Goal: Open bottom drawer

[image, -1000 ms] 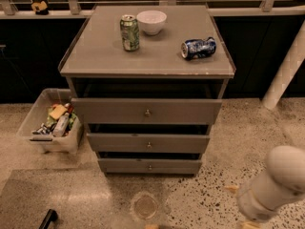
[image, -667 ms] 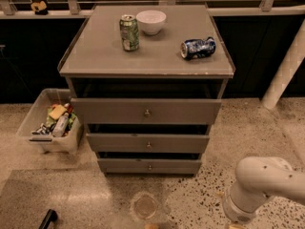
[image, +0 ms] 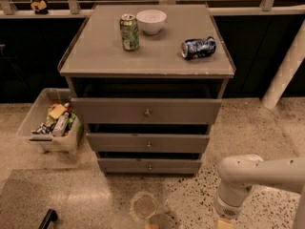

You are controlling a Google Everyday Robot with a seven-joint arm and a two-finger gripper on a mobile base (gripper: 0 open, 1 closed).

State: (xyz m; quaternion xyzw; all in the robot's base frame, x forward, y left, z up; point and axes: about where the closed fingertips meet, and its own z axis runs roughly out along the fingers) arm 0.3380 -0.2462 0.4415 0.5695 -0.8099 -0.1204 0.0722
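The grey-brown cabinet [image: 95, 63] has three drawer fronts stacked below its top. The bottom drawer [image: 124, 165] is the slimmest and lowest front, just above the floor, with a small round metal knob [image: 149, 166] at its middle. It looks shut, like the two fronts above it. My white arm [image: 240, 175] comes in from the right edge and bends down over the floor to the right of the cabinet. Only a tan stub of the gripper [image: 224, 223] shows at the bottom edge, lower right of the bottom drawer and well apart from the knob.
On the cabinet top stand a green can [image: 129, 31] and a white bowl [image: 151, 21], and a blue can [image: 198, 47] lies on its side. A clear bin [image: 42, 137] of items sits on the floor at the left. A white post [image: 286, 66] leans at the right.
My arm has swung left and lower, its elbow now nearer the cabinet's right side. The drawers and the things on top have not moved.
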